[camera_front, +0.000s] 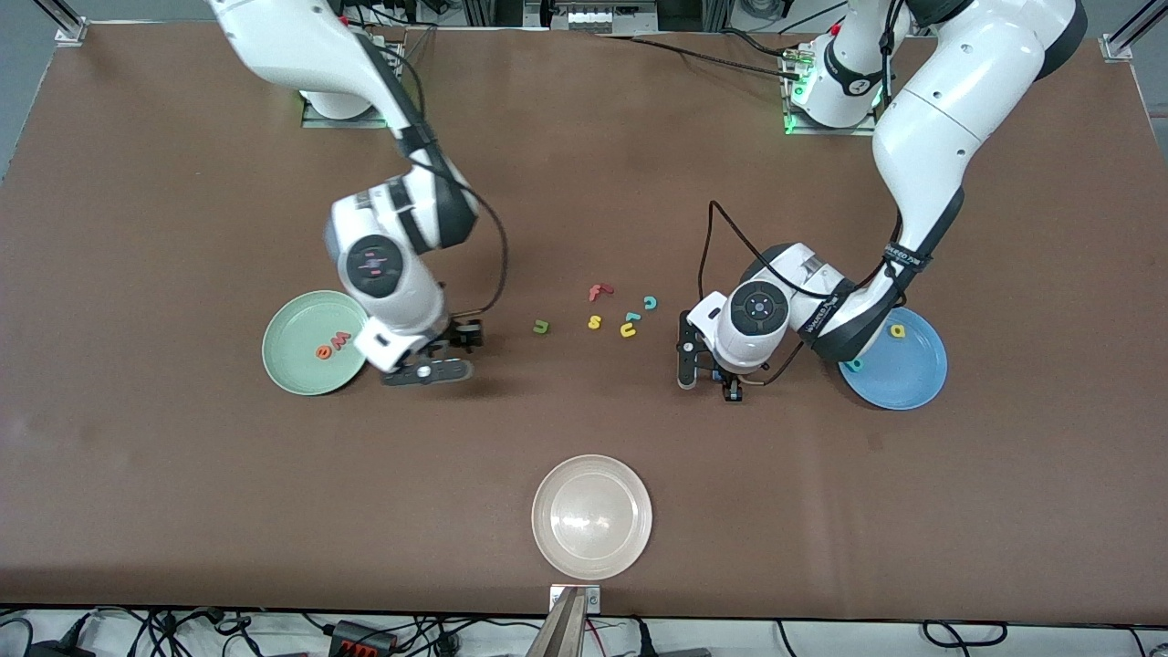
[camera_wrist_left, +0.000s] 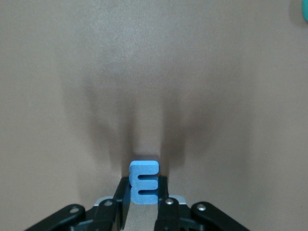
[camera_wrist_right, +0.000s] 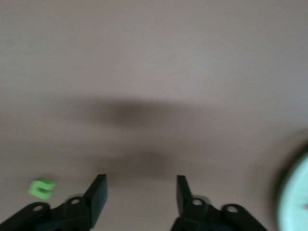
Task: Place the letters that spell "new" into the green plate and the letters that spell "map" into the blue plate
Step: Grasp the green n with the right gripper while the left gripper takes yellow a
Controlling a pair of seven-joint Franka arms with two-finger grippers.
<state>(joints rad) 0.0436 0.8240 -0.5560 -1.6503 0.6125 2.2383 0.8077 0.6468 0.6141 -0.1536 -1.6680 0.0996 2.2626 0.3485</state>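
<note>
Left gripper [camera_wrist_left: 143,204] pinches the blue m [camera_wrist_left: 144,183], bound for the blue plate [camera_front: 912,379]. Right gripper [camera_wrist_right: 140,192], fingers spread and empty beside the green plate [camera_front: 292,356], heads for the green n [camera_front: 541,326].

Plenty of open brown table [camera_front: 182,474] is left nearer the front camera, broken only by the whitish-beige plate [camera_front: 592,516]. The middle is cluttered by loose letters: red f [camera_front: 598,292], teal c [camera_front: 650,302], yellow s [camera_front: 594,321], green n [camera_front: 541,326]. Each end is taken up by a plate and an arm.
</note>
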